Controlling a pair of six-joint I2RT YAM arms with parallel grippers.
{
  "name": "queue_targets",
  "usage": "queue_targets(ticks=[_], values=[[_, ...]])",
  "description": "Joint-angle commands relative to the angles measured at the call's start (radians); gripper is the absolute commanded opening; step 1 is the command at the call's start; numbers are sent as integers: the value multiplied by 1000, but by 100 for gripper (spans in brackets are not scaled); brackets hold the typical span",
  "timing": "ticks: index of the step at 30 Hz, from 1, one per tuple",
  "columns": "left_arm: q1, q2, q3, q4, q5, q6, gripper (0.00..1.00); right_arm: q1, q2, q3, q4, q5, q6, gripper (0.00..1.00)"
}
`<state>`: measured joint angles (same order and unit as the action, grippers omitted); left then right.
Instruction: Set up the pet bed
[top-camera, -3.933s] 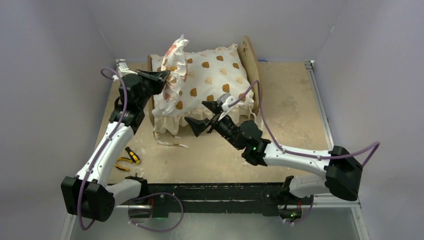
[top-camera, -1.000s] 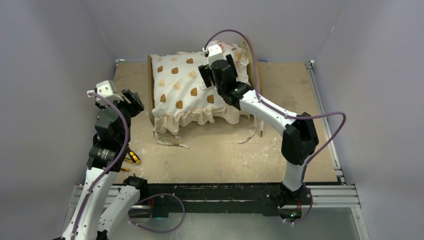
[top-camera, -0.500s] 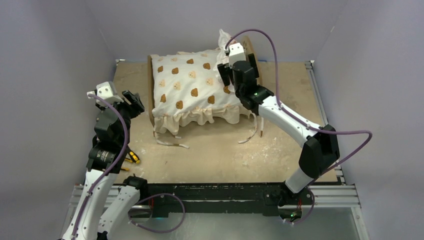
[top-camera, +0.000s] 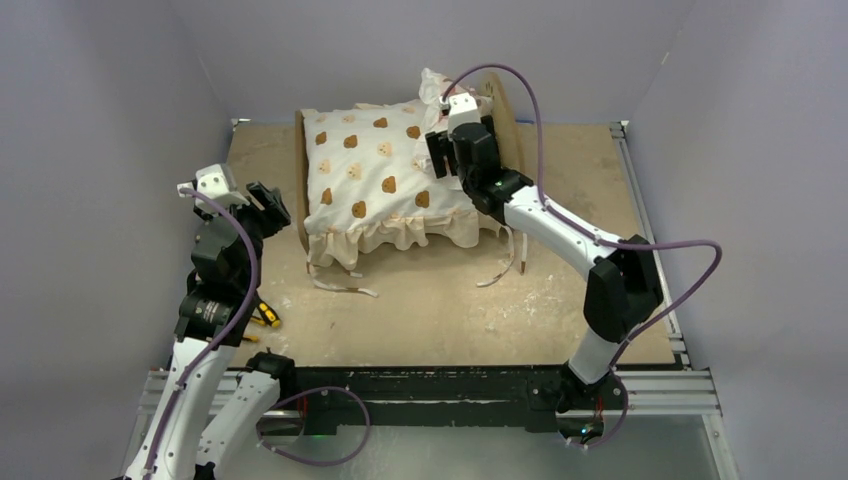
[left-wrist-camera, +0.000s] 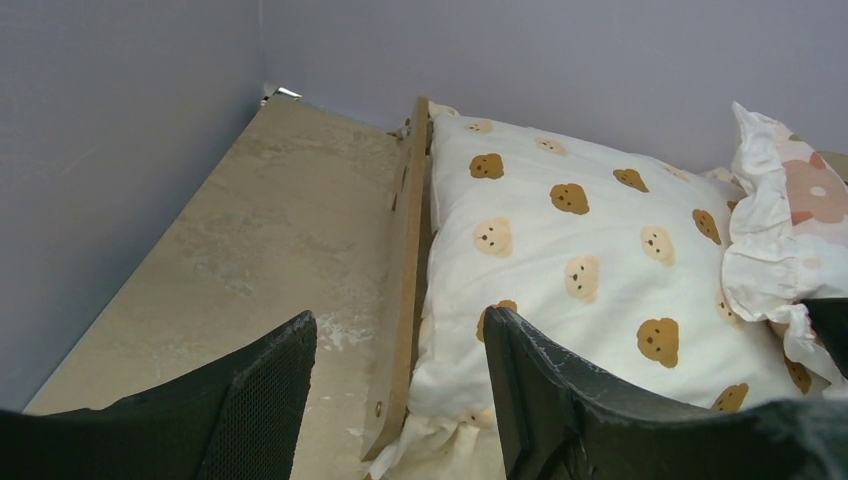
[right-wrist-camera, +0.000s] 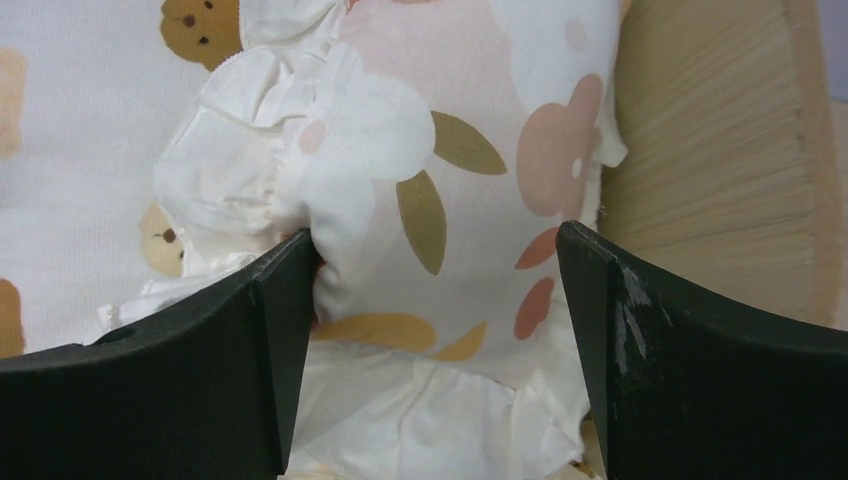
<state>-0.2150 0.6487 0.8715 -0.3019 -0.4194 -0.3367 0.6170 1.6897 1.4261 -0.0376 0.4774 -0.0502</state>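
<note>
Pet bed (top-camera: 507, 112) sits at the far middle of the table (top-camera: 440, 310). You see little of its frame, just the rounded headboard on the right and a low end board on the left, because the bear-print cushion (top-camera: 370, 175) fills it and hangs its ruffle over the near side. The floral pillow (right-wrist-camera: 450, 170) stands against the headboard, which I judge to be its proper spot.

Your right gripper (right-wrist-camera: 435, 250) straddles the pillow with jaws spread wide. One finger touches the ruffle, but the fabric doesn't look pinched, so I judge it loose. Your left gripper (left-wrist-camera: 398, 320) hangs off the bed's left end, jaws partly apart and empty.

The cushion's ties (top-camera: 340, 282) trail on the table in front, and yellow-handled pliers (top-camera: 262, 315) lie by the left arm — neither blocks you. The headboard just beside the right gripper does crowd you, so a careless withdrawal could topple the pillow.
</note>
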Motion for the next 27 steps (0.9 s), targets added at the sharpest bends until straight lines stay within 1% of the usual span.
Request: queue_targets(ticks=[1,4,9,10,14,19,22,24,25,27], values=[[8,-5,-3,27,2,5,62,-9,51,84,-63,10,56,84],[8,-11,-6,28,-6,6,62,-10,52,100,-56,15,-19,70],[8,-15,-5,30,-10,7,62,-27,41,138,-46,0,-142,41],[8,-15,-6,30,-11,6,62,-32,39,148,-48,-5,-162,36],[8,-16,-5,29,-13,8,62,-43,34,166,-60,-35,-226,26],[8,-17,-8,29,-13,8,62,-45,21,128,-75,-78,-259,22],[8,-17,-9,29,-12,7,62,-45,8,84,-66,-75,-267,21],[7,-17,-9,29,-9,8,62,-45,-17,56,-59,-83,-255,24],[8,-17,-9,29,-7,9,62,-45,-32,51,-55,-85,-239,29],[8,-18,-8,30,1,12,62,-45,-71,47,-43,-87,-211,42]])
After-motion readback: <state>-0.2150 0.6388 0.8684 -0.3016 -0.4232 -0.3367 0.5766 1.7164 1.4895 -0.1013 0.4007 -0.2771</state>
